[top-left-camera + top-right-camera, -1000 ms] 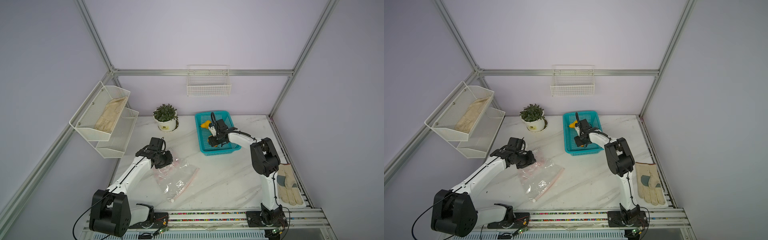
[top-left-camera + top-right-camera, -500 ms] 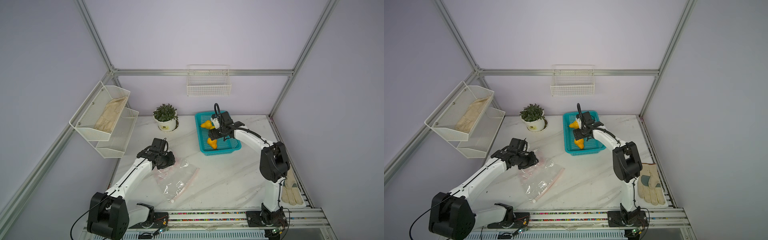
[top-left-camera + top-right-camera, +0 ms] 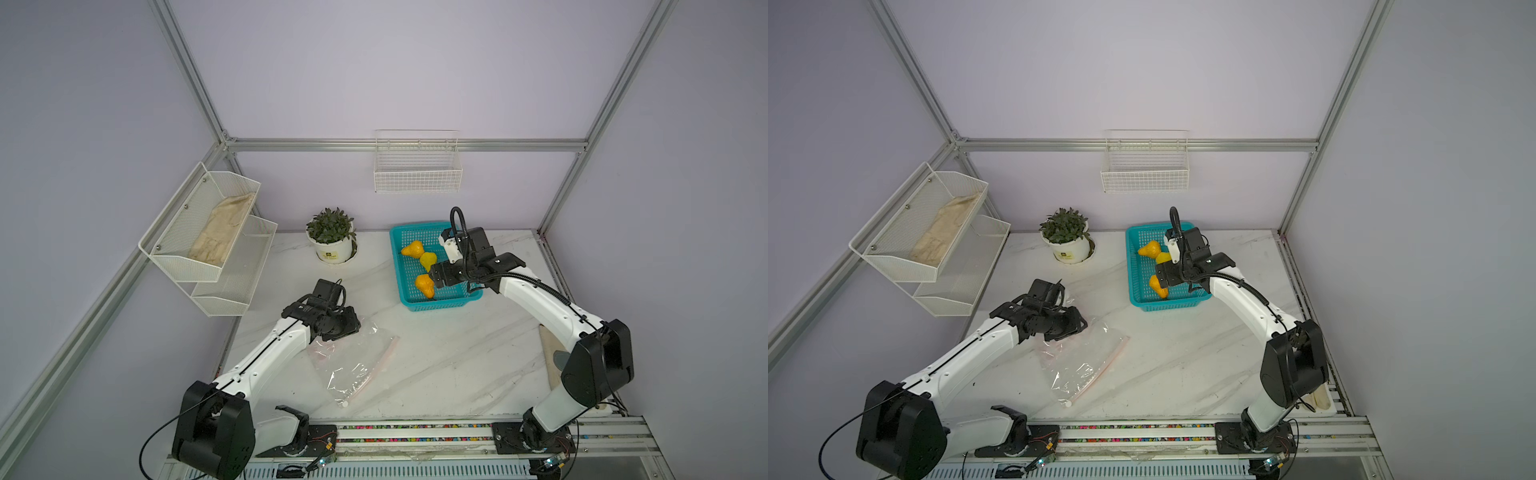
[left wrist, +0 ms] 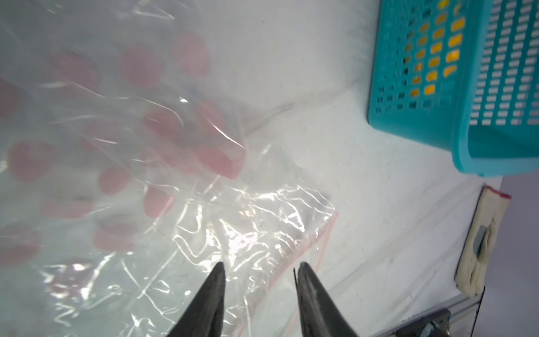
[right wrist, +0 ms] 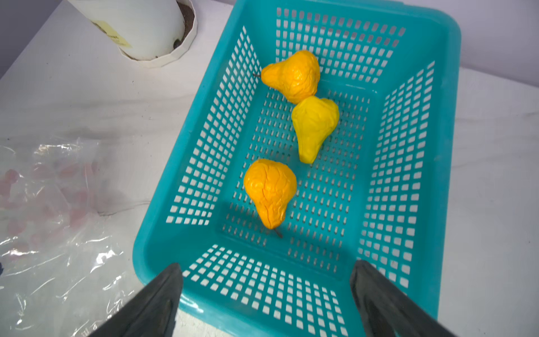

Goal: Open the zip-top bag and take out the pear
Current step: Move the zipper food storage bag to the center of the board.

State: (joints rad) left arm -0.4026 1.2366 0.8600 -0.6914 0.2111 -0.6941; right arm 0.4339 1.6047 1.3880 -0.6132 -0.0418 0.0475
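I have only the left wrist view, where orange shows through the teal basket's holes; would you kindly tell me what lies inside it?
Observer: Three pears lie in the teal basket: the back orange pear, the yellow pear touching it, and the front orange pear lying apart from both.
Operator: Thank you. Where is the right pincer, and is it holding anything?
Observer: The right pincer hangs over the basket's front end, with its jaws wide apart and nothing between them.
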